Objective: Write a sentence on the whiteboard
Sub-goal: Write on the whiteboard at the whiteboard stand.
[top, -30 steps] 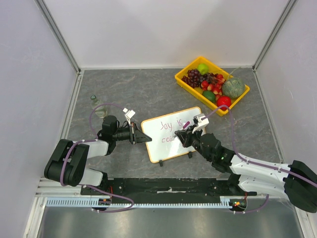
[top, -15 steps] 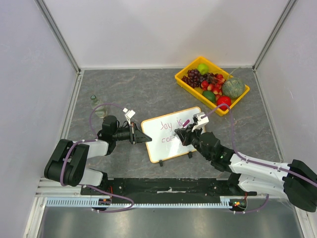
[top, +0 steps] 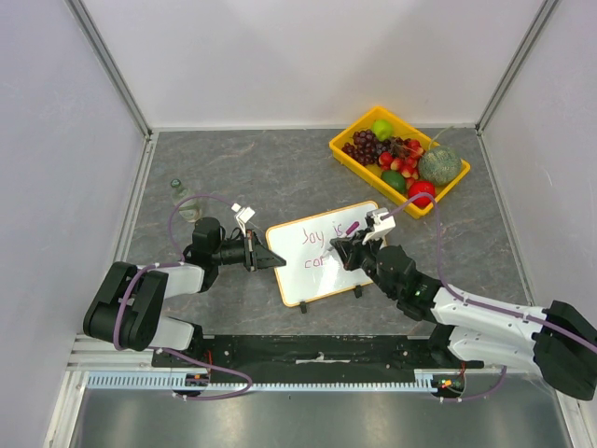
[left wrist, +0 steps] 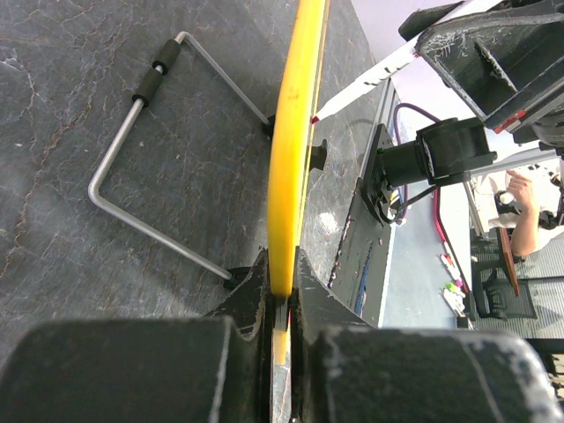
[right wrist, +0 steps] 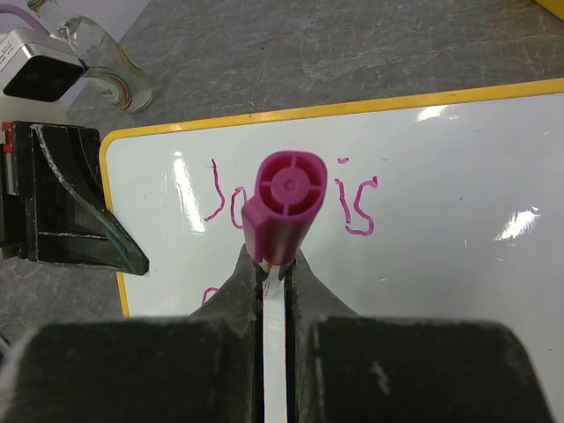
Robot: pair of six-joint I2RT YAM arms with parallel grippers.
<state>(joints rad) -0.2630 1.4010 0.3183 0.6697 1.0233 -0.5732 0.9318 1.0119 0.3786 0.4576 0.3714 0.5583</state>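
The whiteboard (top: 317,271) stands tilted at the middle of the table, with a thin yellow frame. The sentence (top: 320,237) in pinkish-red reads "Joy is", with "co" and more begun on a second line. My left gripper (top: 264,258) is shut on the board's left edge, seen edge-on in the left wrist view (left wrist: 295,132) between my jaws (left wrist: 282,295). My right gripper (top: 347,247) is shut on a magenta marker (right wrist: 284,207) held against the board (right wrist: 441,176). The marker hides part of "Joy" (right wrist: 220,198); "is" (right wrist: 357,207) shows.
A yellow tray (top: 347,154) of fruit sits at the far right. A small glass bottle (top: 185,199) stands at the left, also in the right wrist view (right wrist: 115,70). The board's wire stand (left wrist: 132,167) lies behind it. Walls close in on three sides.
My right gripper with the marker has shifted slightly up over the board's second line. The left gripper and board have not moved.
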